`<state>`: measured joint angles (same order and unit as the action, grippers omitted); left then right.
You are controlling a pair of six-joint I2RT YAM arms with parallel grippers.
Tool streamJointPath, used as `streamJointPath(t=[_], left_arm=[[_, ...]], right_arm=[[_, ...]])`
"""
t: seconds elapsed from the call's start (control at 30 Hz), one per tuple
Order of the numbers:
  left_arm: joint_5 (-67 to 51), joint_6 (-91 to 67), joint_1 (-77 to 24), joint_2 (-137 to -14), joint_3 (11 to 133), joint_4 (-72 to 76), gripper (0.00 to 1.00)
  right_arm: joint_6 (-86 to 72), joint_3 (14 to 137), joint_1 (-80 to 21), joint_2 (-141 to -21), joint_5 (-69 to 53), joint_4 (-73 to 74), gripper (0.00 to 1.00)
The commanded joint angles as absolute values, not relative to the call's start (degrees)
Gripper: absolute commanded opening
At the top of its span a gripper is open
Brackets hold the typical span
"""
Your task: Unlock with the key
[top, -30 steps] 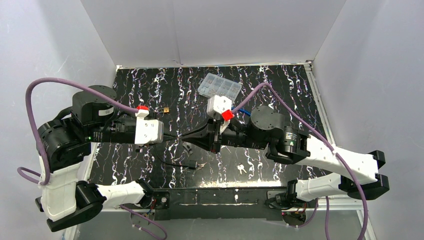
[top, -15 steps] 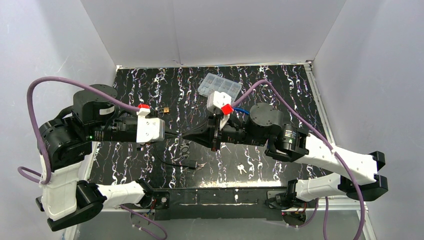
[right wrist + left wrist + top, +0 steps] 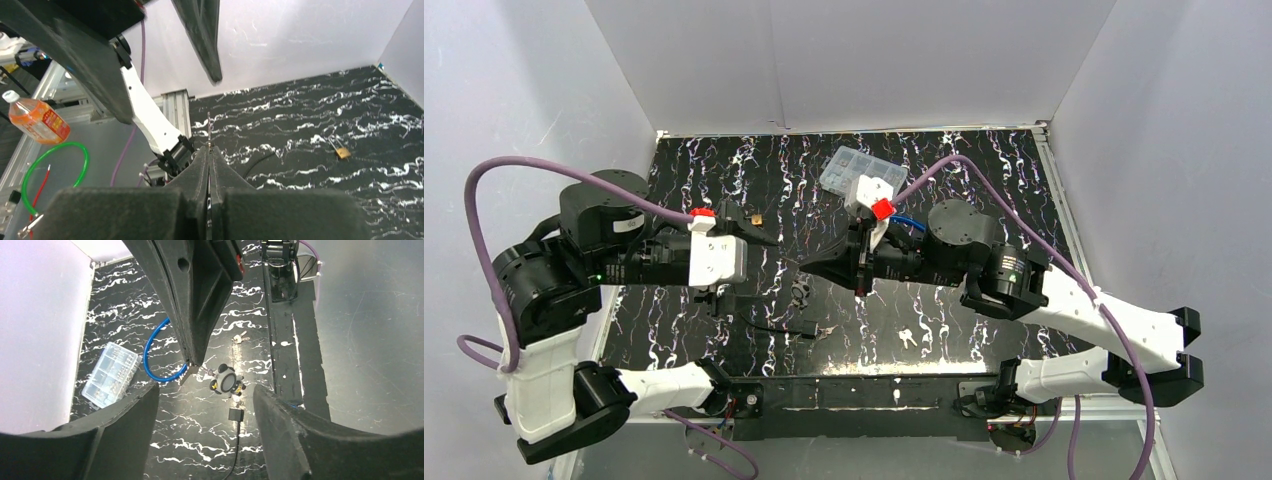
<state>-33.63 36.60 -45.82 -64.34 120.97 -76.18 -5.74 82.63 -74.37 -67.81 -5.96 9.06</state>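
The left gripper (image 3: 205,392) stands open. Its 2 fingers (image 3: 125,415) are spread wide at the lower left and lower right of its wrist view, with nothing between them. Just above that gap, near the centre of the frame, is a round black and grey key fob with yellow marks, over the black marbled table (image 3: 125,290). I cannot tell whether it rests there or hangs.

The right gripper (image 3: 208,150) is closed, pinching a thin metal key (image 3: 208,131) that sticks out of its tip. In the left wrist view that tip comes down from the top of the frame and the key points down and left, away from the fob.

A black plug (image 3: 235,415) lies just below the fob. A clear box (image 3: 110,375) is at the left, and loose keys (image 3: 240,338) are above.
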Motion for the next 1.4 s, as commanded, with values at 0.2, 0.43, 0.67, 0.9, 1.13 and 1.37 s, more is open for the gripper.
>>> streamJointPath(t=[0.2, 0.43, 0.67, 0.9, 1.13, 1.37], left_arm=[[-26.8, 34.7, -45.7, -60.7, 115.6, -71.2, 0.98], [-2.3, 26.8, -45.6, -67.8, 117.9, -70.3, 0.98], [-11.5, 27.8, -30.7, -68.7, 104.8, -63.7, 0.98], [-28.8, 27.6, -9.0, -79.6, 96.7, -59.9, 0.98], [-30.9, 30.6, -1.2, -106.2, 110.1, -65.6, 0.98], [-25.1, 24.6, 3.4, -121.9, 117.6, -58.6, 0.98]], right_arm=[[-9.0, 80.1, -70.0, -61.2, -6.3, 16.7, 0.01], [-9.3, 75.6, -69.4, -57.3, -2.5, 18.7, 0.01], [-10.4, 71.4, -69.3, -52.4, -0.3, 19.1, 0.01], [-12.0, 67.8, -69.3, -48.0, 3.3, 20.0, 0.01], [-12.3, 67.2, -69.3, -49.3, 3.5, 19.2, 0.01], [-12.2, 66.6, -69.0, -49.6, 4.4, 17.4, 0.01]])
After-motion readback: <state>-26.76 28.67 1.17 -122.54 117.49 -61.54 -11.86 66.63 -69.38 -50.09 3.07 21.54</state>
